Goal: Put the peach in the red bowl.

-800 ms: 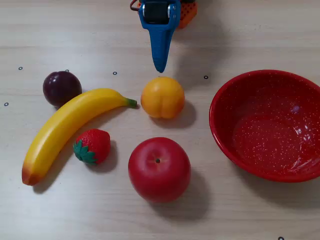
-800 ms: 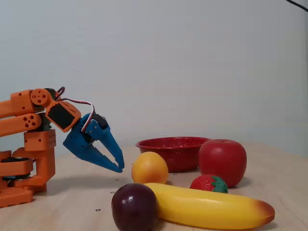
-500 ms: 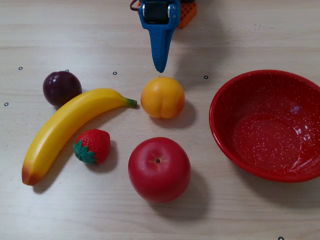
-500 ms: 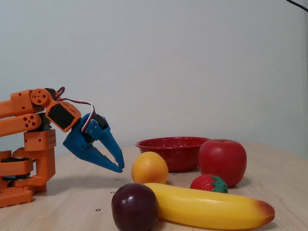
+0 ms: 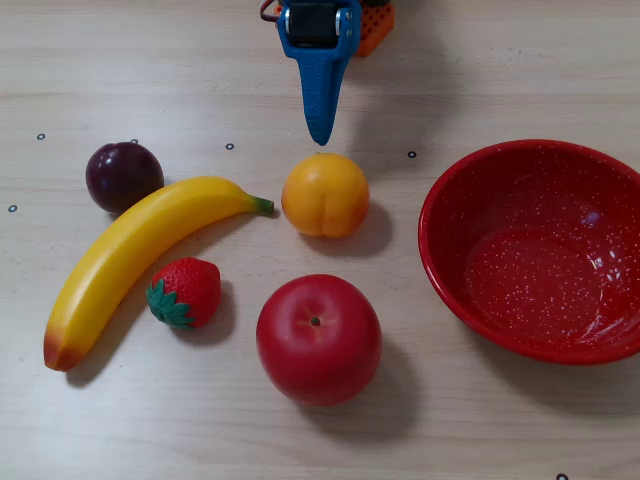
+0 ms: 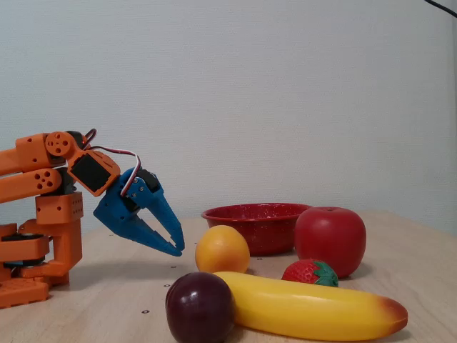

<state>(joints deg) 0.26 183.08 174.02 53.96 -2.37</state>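
Overhead view
End effector: blue end effector [image 5: 320,135] comes in from the top centre of the frame, narrowing to a tip just above the peach [image 5: 325,195]; from here I cannot tell whether the fingers are parted.
Peach: centre of the frame, resting on the tabletop [image 5: 500,60], not gripped.
Red bowl: red bowl [image 5: 445,255] at the right edge, empty, well apart from the peach.
Progress: nothing done as yet; grasp, lift, carry to the right and release are all left, by my judgement.
Other fruit: red apple [image 5: 318,338] below the peach, banana [image 5: 130,255] and strawberry [image 5: 187,292] at left, plum [image 5: 122,175] in the upper left.
Surfaces: peach smooth, glossy, round with a shallow crease; bowl glossy with fine white speckles; tabletop pale wood grain.

Fixed view
End effector: end effector [image 6: 175,248] at left centre, angled downward, its two blue fingers slightly spread and holding nothing.
Peach: peach [image 6: 222,249] just right of the tips, with a visible gap between.
Red bowl: red bowl [image 6: 246,214] behind the peach, wide and shallow.
Arm: orange arm [image 6: 43,186] at the left edge.
Shapes: banana [image 6: 314,309] long and curved in the foreground, plum [image 6: 200,307] dark and round.
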